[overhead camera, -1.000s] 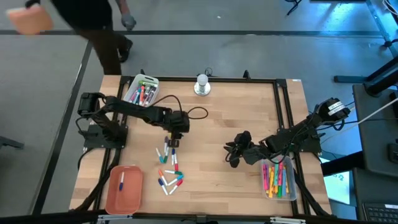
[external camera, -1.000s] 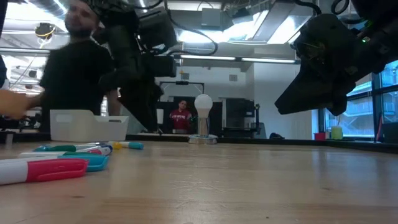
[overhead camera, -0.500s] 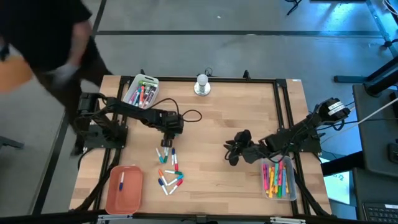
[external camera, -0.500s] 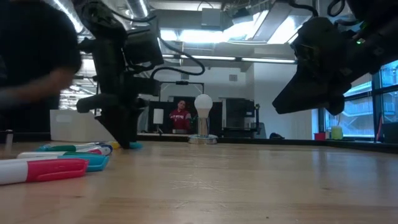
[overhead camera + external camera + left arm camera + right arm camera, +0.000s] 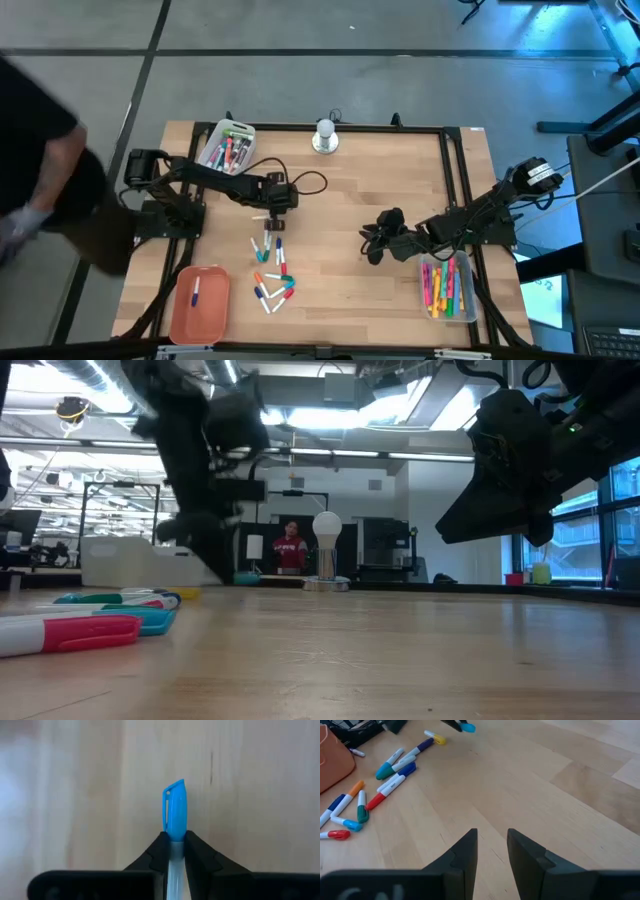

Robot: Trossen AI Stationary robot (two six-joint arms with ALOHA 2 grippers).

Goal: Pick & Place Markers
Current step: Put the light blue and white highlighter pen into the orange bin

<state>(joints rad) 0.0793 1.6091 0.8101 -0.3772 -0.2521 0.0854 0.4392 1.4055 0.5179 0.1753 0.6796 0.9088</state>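
Blue-capped and white-barrelled, the marker [image 5: 174,812] sits pinched between the left gripper's [image 5: 172,851] two dark fingers, which close on the barrel just behind the cap; the cap sticks out ahead of them over bare wood. From above, this gripper [image 5: 277,197] hangs over the table [image 5: 350,200] near the top of the loose scatter of markers [image 5: 273,272].

A pen like this is probably light and stiff, with a smooth, round plastic barrel that could roll or twist in a narrow pinch. Mid-barrel looks the safer hold; this grip is close to the cap, so the long end may droop.

Farther out lie the white tray [image 5: 227,146], the orange tray [image 5: 198,302] holding one marker, and the clear tray [image 5: 447,288] beside the waiting right gripper [image 5: 491,851], whose fingers stand apart with nothing between them.

Most of the held barrel is hidden behind the fingers, so its length and tilt are unclear. Whether it has left the wood cannot be told. A person [image 5: 45,190] blurs the table's left edge.
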